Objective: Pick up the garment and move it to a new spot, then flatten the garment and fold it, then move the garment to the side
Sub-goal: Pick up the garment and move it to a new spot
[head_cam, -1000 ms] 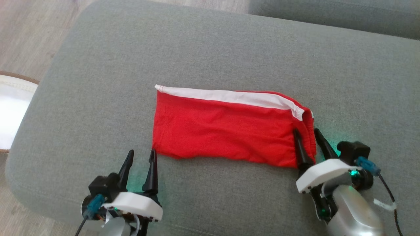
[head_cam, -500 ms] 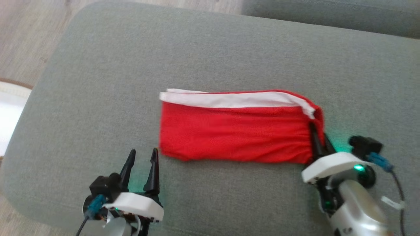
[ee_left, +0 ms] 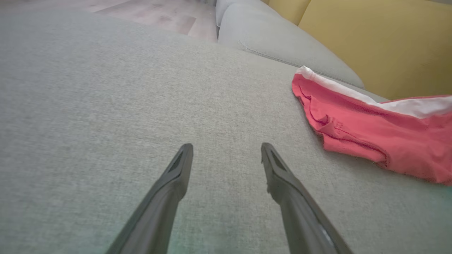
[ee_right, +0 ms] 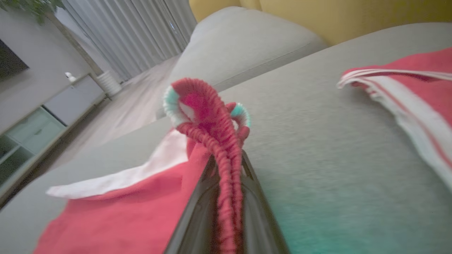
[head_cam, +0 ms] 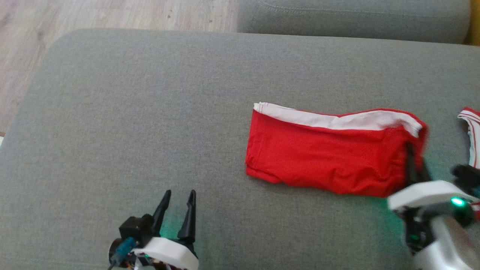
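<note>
a second ago the right pincer (head_cam: 411, 150) stood with its fingers spread either side of the red garment (head_cam: 330, 153)'s right edge. now it is clenched on that edge, and the right wrist view shows the gathered hem bunched between the fingers. the garment, folded into a long strip with a white band along its far side, has slid rightward over the grey cushion (head_cam: 150, 112). its near left corner, earlier just beside the left pincer (head_cam: 180, 192), now lies well apart from it. the left pincer hangs released above the cushion, holding nothing. the head camera has also turned, bringing a second garment (head_cam: 473, 135), red with white stripes, in at the right edge.
</note>
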Motion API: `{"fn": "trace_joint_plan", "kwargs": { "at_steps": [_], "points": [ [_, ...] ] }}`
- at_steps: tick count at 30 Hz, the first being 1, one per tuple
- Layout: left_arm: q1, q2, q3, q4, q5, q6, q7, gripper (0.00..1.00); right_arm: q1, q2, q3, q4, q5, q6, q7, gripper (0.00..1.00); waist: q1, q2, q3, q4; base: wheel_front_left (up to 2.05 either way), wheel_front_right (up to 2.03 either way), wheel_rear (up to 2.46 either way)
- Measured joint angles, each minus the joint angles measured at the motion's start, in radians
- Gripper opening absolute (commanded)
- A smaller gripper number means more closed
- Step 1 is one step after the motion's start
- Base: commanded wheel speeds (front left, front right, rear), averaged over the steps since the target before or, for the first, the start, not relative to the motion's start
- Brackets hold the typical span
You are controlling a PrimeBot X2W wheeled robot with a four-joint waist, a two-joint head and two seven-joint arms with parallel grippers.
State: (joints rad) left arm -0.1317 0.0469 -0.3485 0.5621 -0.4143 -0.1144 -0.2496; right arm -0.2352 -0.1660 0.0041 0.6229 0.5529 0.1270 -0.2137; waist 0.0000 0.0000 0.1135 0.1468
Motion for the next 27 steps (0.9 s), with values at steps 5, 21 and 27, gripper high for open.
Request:
{"fn": "trace_joint_plan", "kwargs": {
  "at_steps": [5, 21, 27],
  "points": [
    [0.0, 0.0, -0.026, 0.007, -0.017, 0.001, 0.0, 1.0, 0.02, 0.071, 0.122, -0.165, 0.084, 0.0, 0.103, 0.0, 0.0, 0.0, -0.007, 0.009, 0.0, 0.0, 0.0],
    [0.008, 0.0, -0.062, 0.016, -0.016, 0.01, 0.0, 1.0, -0.057, 0.104, 0.302, -0.107, 0.149, 0.0, 0.098, 1.0, 0.0, 0.0, -0.008, 0.208, 0.0, 0.0, 0.0],
    [0.049, 0.001, -0.038, 0.019, -0.013, 0.013, 0.0, 1.0, -0.102, 0.109, 0.397, -0.069, 0.173, 0.0, 0.004, 1.0, 0.0, 0.0, -0.019, 0.203, 0.0, 0.0, 0.0]
  ]
}}
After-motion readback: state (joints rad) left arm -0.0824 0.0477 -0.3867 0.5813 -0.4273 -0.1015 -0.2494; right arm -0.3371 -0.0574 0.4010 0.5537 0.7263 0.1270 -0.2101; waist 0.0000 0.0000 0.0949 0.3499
